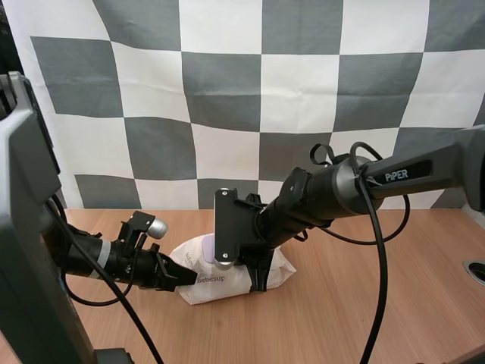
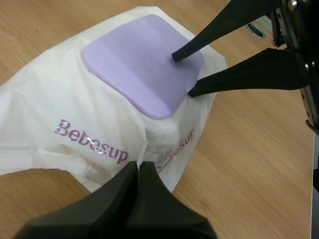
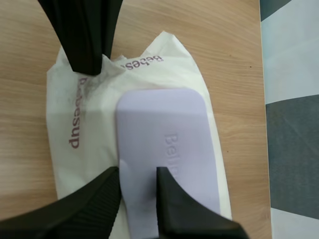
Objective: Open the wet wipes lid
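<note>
A white wet wipes pack (image 1: 203, 287) lies on the wooden table, its lilac lid (image 1: 206, 246) flat on top. In the left wrist view my left gripper (image 2: 138, 167) is shut, its tips together and pinching the wrapper at the near end of the pack (image 2: 60, 104). My right gripper (image 3: 138, 172) is open over the lid (image 3: 169, 129). One finger rests on the lid's top and the other sits on the wrapper just beside the lid's edge. From the left wrist view the right gripper (image 2: 183, 74) straddles a corner of the lid (image 2: 134, 64).
Bare wooden table (image 1: 364, 303) extends to the right and in front of the pack. A small dark round fitting (image 1: 476, 271) sits at the table's right edge. Both arms crowd in over the pack from either side.
</note>
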`<state>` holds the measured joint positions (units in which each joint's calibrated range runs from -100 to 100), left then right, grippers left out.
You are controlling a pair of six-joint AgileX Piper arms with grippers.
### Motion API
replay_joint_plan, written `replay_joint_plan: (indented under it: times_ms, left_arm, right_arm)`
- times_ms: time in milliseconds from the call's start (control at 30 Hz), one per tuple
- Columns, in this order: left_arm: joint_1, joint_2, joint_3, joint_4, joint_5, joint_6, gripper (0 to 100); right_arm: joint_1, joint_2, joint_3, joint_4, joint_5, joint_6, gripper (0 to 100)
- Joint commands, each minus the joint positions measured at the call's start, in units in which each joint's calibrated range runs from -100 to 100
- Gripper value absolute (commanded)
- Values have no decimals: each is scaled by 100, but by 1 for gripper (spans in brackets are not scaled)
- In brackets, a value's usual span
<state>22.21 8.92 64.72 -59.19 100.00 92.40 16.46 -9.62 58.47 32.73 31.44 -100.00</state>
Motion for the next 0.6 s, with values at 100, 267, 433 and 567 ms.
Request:
replay_joint_plan:
  times_ms: [100,267,433,567]
  left_arm:
    - [-4,-5,-3,3,0,100,0]
    - [-4,-5,-3,23,0,100,0]
    - [-4,-5,-3,36,0,100,0]
    - [-4,-5,-3,113,0,100,0]
  right_arm:
    - [1,6,1,-2,-74,0,11]
    - [1,-8,1,129,-328,0,0]
    - [1,-47,-29,252,-624,0,0]
    - [1,-47,-29,252,-624,0,0]
